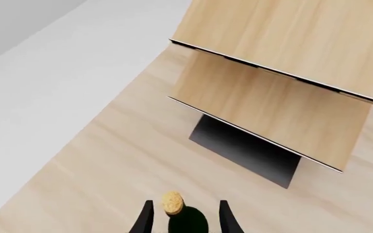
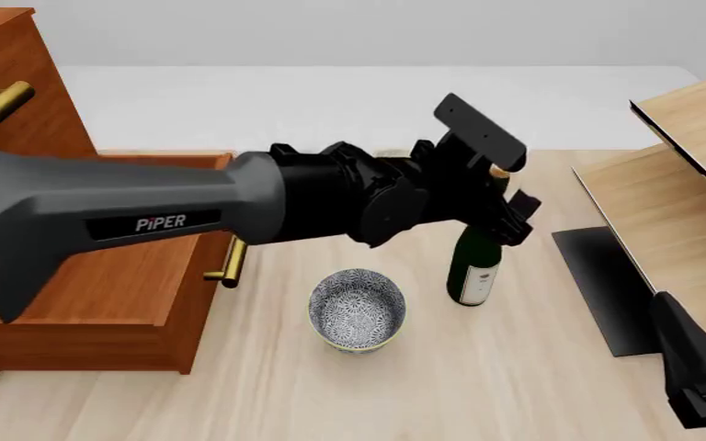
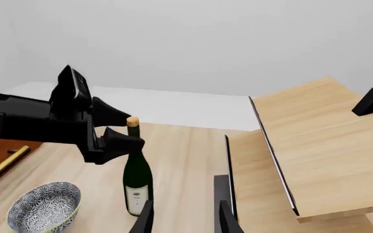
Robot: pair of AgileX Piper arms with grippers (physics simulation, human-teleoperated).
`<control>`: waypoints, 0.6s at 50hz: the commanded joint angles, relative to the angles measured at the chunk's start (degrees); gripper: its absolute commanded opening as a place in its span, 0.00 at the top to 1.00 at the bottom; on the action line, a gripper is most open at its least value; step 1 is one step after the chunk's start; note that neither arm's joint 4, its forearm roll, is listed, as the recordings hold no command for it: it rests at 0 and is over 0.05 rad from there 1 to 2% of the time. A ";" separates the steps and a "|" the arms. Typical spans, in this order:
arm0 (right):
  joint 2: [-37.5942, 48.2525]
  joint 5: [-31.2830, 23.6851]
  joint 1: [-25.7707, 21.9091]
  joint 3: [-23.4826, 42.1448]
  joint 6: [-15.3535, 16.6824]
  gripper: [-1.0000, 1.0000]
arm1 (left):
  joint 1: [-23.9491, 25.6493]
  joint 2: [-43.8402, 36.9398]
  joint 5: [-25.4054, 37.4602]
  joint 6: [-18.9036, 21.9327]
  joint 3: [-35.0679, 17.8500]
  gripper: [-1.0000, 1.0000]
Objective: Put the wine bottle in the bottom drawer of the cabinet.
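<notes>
The wine bottle (image 2: 476, 266) stands upright on the table, right of the bowl; it also shows in the right wrist view (image 3: 136, 179). My left gripper (image 2: 506, 207) is open, its fingers on either side of the bottle's neck just below the cork (image 1: 172, 202), with gaps showing on both sides. The cabinet (image 2: 10, 101) stands at the left. Its bottom drawer (image 2: 108, 303) is pulled out toward the bowl, brass handle (image 2: 231, 262) on its front; my left arm hides part of its inside. My right gripper (image 3: 185, 221) is open and empty, low at the right (image 2: 697, 367).
A patterned bowl (image 2: 356, 310) sits between the drawer and the bottle. A pale light-wood shelf unit (image 2: 684, 202) with a black base (image 2: 598, 285) stands tilted at the right, close to my right gripper. White floor lies beyond the table's far edge.
</notes>
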State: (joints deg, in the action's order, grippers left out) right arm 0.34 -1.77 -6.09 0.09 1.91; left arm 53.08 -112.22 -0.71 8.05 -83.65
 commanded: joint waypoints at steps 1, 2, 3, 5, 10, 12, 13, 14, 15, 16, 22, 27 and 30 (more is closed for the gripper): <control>0.02 -0.05 -0.07 -0.01 0.11 0.00 | -0.26 -0.51 -1.07 -0.45 0.79 0.00; 0.02 -0.05 -0.08 -0.01 0.08 0.00 | -0.23 -0.57 -1.14 -0.52 0.82 0.00; -0.02 -0.08 -0.09 -0.01 0.04 0.00 | -0.25 -0.66 -1.26 -0.59 0.84 0.00; 0.04 -0.06 0.01 -0.02 0.07 0.00 | -0.35 -0.93 -1.48 -0.43 0.89 0.00; 0.18 0.07 -0.04 -0.02 0.04 0.00 | -0.37 -1.31 -1.69 -0.94 0.90 0.00; 0.20 0.08 0.04 -0.02 0.03 0.00 | -0.32 -1.62 -1.90 -0.89 0.98 0.00; 0.19 0.07 0.05 -0.02 0.04 0.00 | -0.37 -1.72 -1.96 -0.93 0.96 0.00; 0.20 0.05 0.06 -0.02 0.02 0.00 | -0.45 -1.86 -2.03 -0.91 0.95 0.00; 0.22 0.06 0.09 -0.02 0.03 0.00 | -0.49 -1.93 -2.14 -0.90 0.97 0.00; 0.23 0.06 0.10 -0.02 0.03 0.00 | -0.43 -1.99 -2.09 -1.08 0.95 0.00; 0.22 0.00 0.13 -0.03 0.04 0.00 | -0.34 -2.28 -2.28 -1.24 1.00 0.00; 0.15 -0.07 0.07 -0.03 0.00 0.00 | -0.16 -2.17 -2.37 -1.56 1.17 0.00; 0.10 -0.09 0.07 -0.03 -0.02 0.00 | -0.14 -1.84 -2.49 -1.62 1.25 1.00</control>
State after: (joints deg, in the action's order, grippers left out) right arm 0.49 -1.81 -6.02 0.06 1.93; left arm 52.86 -114.12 -2.81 6.72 -82.68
